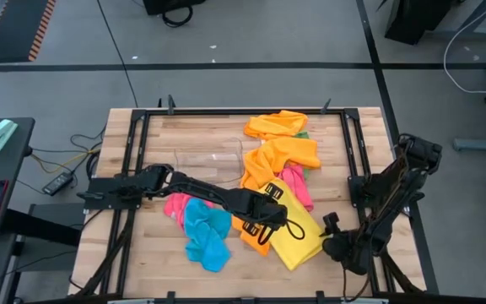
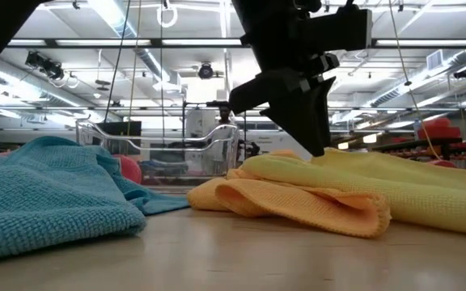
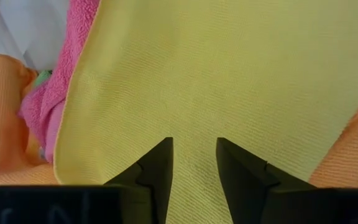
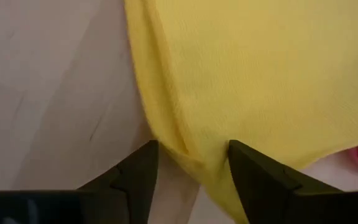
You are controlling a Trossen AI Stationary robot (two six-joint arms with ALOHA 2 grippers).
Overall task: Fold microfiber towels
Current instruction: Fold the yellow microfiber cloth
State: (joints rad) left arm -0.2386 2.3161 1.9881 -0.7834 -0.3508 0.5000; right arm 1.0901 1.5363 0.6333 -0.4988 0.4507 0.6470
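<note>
A big workshop with strip lights runs off behind the wooden table point(image 1: 142, 253), and on that table only the yellow towel looks partly folded yet. The towels lie in a loose heap. The yellow towel point(image 1: 298, 236) is spread out flattest, and both claws are on it. The left gripper point(image 1: 278, 221) stands over its middle with its fingers point(image 3: 157, 171) a little apart and pressed down to the cloth, nothing pinched between them that I can see. The right gripper point(image 1: 337, 245) sits at the towel's outer edge. Its fingers point(image 4: 138, 177) are spread to either side of a raised ridge of yellow fabric, though from here I can't swear they have hold of it.

Just beside the left gripper, toward that arm's own base, the blue towel point(image 1: 206, 236) lies crumpled against a pink towel point(image 1: 175, 205). Beyond the left gripper, orange towels point(image 1: 281, 143) are bunched by the clear plastic bin point(image 1: 209, 158), with another pink one and a scrap of green among them.

By my reckoning the yellow towel's next fold is only being set up, and every towel remains to be done.
</note>
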